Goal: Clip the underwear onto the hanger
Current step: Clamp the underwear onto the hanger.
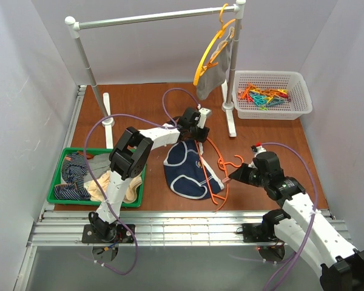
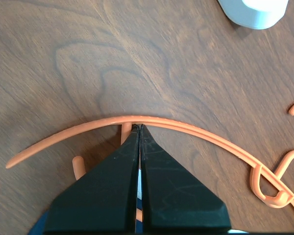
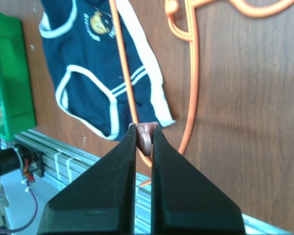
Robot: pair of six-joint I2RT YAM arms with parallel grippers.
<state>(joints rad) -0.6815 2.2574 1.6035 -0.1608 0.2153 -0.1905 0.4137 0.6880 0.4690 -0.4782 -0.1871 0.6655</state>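
Note:
The navy underwear (image 1: 185, 170) with white piping lies flat mid-table, partly under the red-orange hanger (image 1: 216, 159), whose hook points right. My left gripper (image 1: 198, 134) is shut at the underwear's far edge. In the left wrist view its tips (image 2: 138, 126) touch the hanger's curved bar (image 2: 196, 129), with a sliver of white and blue fabric between the fingers. My right gripper (image 1: 229, 177) is shut on a pinkish-brown clip (image 3: 146, 138), held just above the underwear's (image 3: 95, 63) near right corner and the hanger's lower bar (image 3: 191, 98).
A white basket (image 1: 294, 109) of coloured clips stands at the back right. A white rack (image 1: 151, 18) carries a yellow-orange hanger (image 1: 211, 51) with grey underwear; its foot (image 2: 255, 12) is near my left gripper. A green tray (image 1: 57, 176) of clothes sits at the left.

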